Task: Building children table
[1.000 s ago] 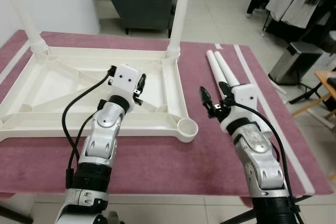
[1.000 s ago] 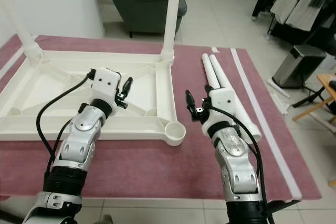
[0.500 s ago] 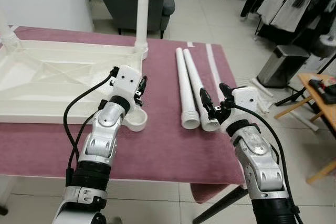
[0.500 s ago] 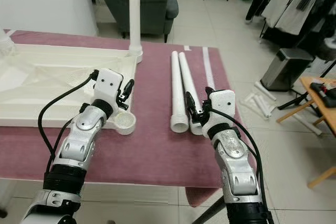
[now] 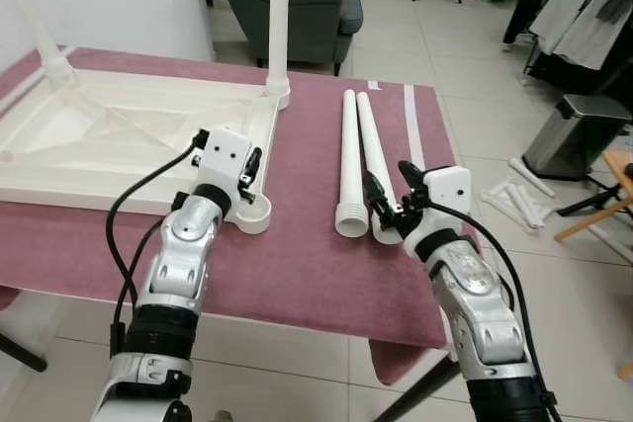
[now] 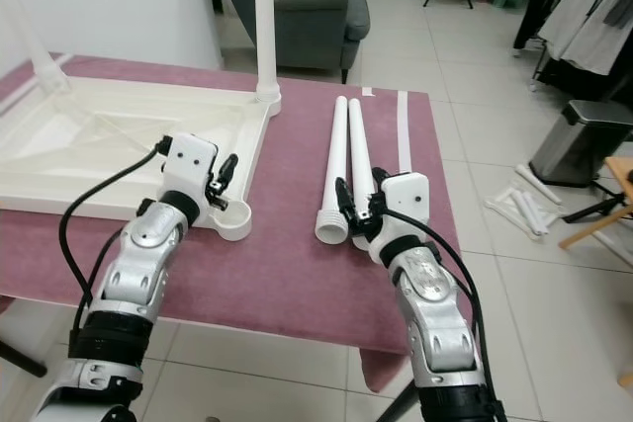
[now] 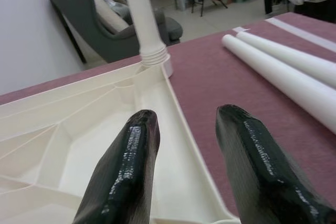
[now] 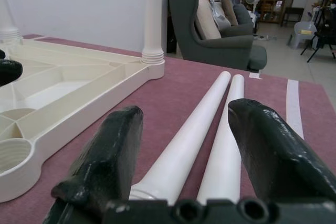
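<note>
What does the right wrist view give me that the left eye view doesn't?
Right wrist alone: the right claw's open fingers above the two loose legs, and ribbing inside the empty corner socket.

Left eye alone: both arms, the left claw over the tabletop's edge, the bin.

Both: loose legs, upturned tabletop, a screwed-in leg, armchair.

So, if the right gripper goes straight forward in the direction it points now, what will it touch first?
Most likely not the two loose table legs. The right gripper is open and aimed along them, but well above them, so its fingers would probably pass over the legs. What it would touch beyond them is unclear.
</note>
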